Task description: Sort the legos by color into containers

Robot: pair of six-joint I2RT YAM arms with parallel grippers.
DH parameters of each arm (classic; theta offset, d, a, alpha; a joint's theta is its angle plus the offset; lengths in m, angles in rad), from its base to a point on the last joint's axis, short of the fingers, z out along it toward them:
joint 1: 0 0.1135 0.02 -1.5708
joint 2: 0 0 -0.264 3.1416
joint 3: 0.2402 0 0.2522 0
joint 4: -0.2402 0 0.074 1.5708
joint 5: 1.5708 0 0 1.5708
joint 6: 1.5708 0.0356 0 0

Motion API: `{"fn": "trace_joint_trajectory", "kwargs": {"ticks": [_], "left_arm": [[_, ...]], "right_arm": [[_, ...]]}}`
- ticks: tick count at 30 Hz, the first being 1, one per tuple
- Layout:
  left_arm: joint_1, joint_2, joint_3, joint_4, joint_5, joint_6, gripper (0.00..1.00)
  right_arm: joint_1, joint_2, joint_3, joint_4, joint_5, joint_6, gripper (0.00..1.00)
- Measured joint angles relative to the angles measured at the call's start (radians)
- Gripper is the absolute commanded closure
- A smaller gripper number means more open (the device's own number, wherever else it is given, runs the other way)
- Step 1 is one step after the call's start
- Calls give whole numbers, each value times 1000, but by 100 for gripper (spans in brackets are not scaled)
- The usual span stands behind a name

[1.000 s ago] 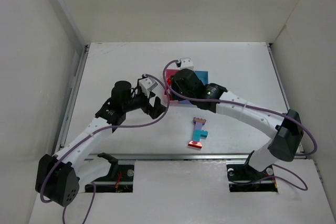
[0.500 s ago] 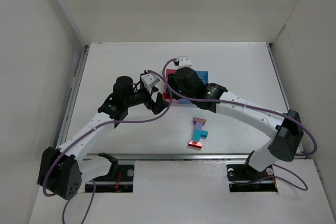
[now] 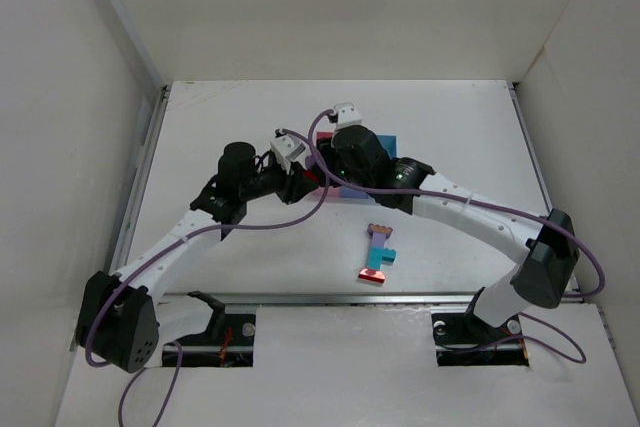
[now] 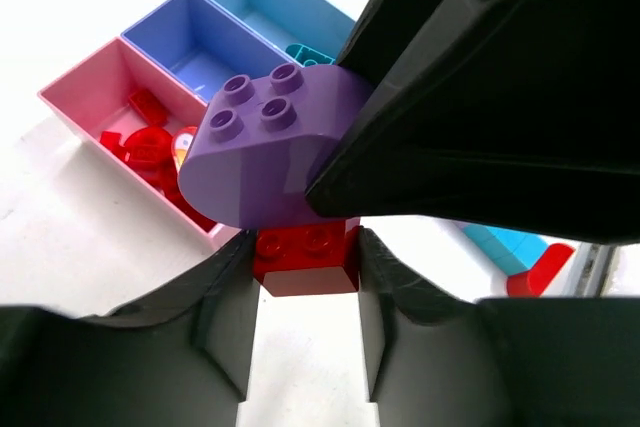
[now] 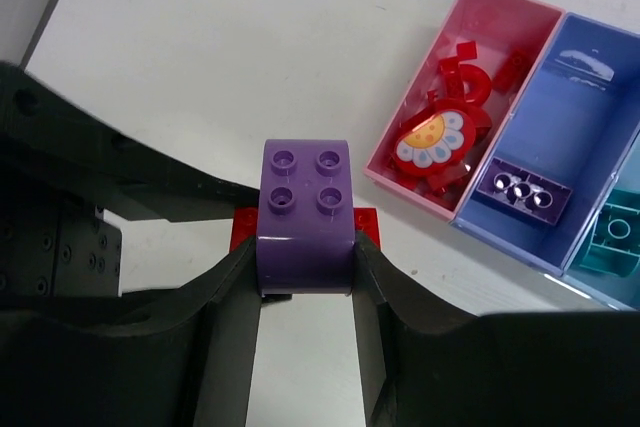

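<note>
A purple curved brick (image 5: pixel 305 212) sits stacked on a red brick (image 4: pixel 305 259). My right gripper (image 5: pixel 305 269) is shut on the purple brick's sides. My left gripper (image 4: pixel 305 282) is shut on the red brick underneath, facing the right one. Both meet just left of the containers (image 3: pixel 388 144), mostly hidden under the right arm in the top view. The pink bin (image 5: pixel 505 9) holds red pieces and a flower piece (image 5: pixel 435 137). The purple-blue bin (image 5: pixel 570 117) holds a purple brick (image 5: pixel 520 190). The light blue bin (image 5: pixel 628 182) holds a teal brick (image 5: pixel 610 242).
A multicolour clump (image 3: pixel 378 254) of purple, teal and red bricks lies on the table near the front, right of centre. White walls enclose the table on the left, right and back. The arms' bases stand at the near edge.
My left gripper has moved right up to the right gripper and closed on the red brick. The right gripper moved slightly left and up with the purple brick.
</note>
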Motion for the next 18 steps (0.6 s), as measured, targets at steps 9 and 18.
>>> {"fn": "trace_joint_trajectory", "kwargs": {"ticks": [9,18], "left_arm": [[-6,3,1,14,-36,-14,100],[-6,10,-7,17,-121,19,100]], "right_arm": [[-6,5,12,-3,32,-26,100],[-126,34,80,-19,-2,-31,100]]}}
